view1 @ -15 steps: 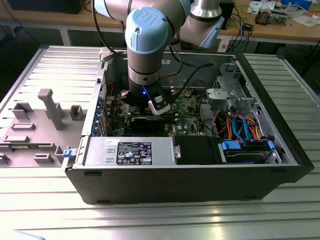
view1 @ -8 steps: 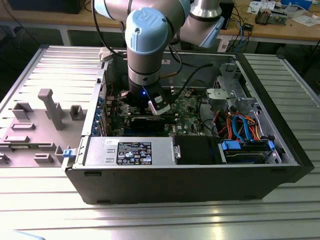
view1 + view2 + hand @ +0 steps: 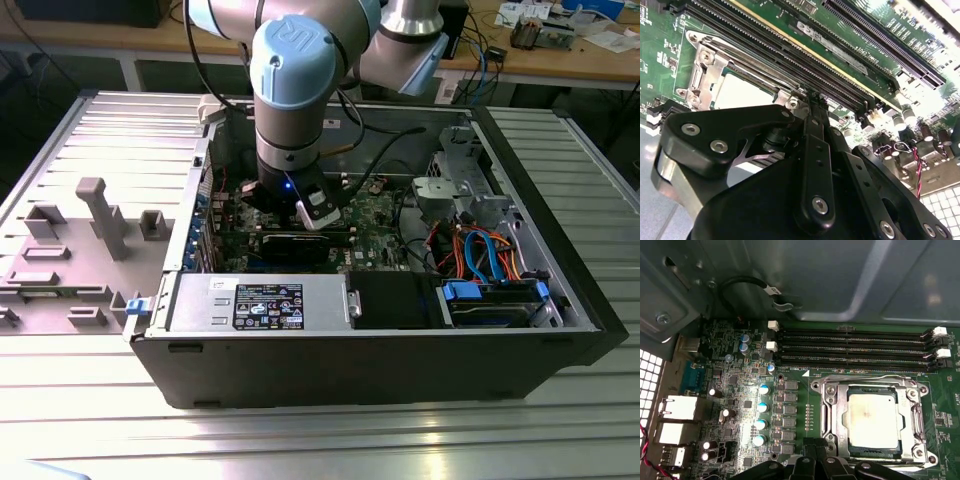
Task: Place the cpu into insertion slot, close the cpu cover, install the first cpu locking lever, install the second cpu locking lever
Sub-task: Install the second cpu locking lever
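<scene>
While the cpu (image 3: 872,419) sits in the insertion slot (image 3: 840,412) under the cpu cover (image 3: 912,437), the gripper (image 3: 814,102), fingers pinched together on nothing, hovers just beside the socket's edge.

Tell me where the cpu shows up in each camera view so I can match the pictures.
First wrist view: the cpu, a pale square framed by the cpu cover, lies between the memory slots and the claw.
Second wrist view: the same pale square, beside the memory slots, partly behind the claw.
Exterior view: the arm's wrist hangs over that stretch of green board.
Shared landmark: the long black memory slots.
</scene>
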Controlling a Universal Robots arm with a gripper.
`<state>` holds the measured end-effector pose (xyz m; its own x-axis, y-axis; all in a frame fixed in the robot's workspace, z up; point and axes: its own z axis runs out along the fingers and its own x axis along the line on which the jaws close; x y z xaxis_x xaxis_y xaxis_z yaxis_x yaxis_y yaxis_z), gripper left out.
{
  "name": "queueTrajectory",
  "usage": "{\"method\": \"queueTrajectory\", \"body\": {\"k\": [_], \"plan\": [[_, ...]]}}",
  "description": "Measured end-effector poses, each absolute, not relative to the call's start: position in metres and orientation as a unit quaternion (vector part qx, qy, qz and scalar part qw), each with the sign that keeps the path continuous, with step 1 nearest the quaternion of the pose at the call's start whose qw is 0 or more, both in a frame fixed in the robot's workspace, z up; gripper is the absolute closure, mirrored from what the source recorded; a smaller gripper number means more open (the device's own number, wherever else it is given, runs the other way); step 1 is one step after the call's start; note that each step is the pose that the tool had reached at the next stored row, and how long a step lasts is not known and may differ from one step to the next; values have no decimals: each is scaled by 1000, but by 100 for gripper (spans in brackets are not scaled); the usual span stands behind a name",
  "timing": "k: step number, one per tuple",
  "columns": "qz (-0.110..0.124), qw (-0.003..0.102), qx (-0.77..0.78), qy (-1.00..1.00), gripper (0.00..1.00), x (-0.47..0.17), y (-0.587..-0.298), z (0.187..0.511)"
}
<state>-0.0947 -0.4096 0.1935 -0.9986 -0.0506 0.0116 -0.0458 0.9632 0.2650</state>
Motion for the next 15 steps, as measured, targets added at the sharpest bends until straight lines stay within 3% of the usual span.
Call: {"method": "queueTrajectory", "body": {"k": [15], "plan": [[-137, 9, 24, -990, 89, -95, -409, 192]]}}
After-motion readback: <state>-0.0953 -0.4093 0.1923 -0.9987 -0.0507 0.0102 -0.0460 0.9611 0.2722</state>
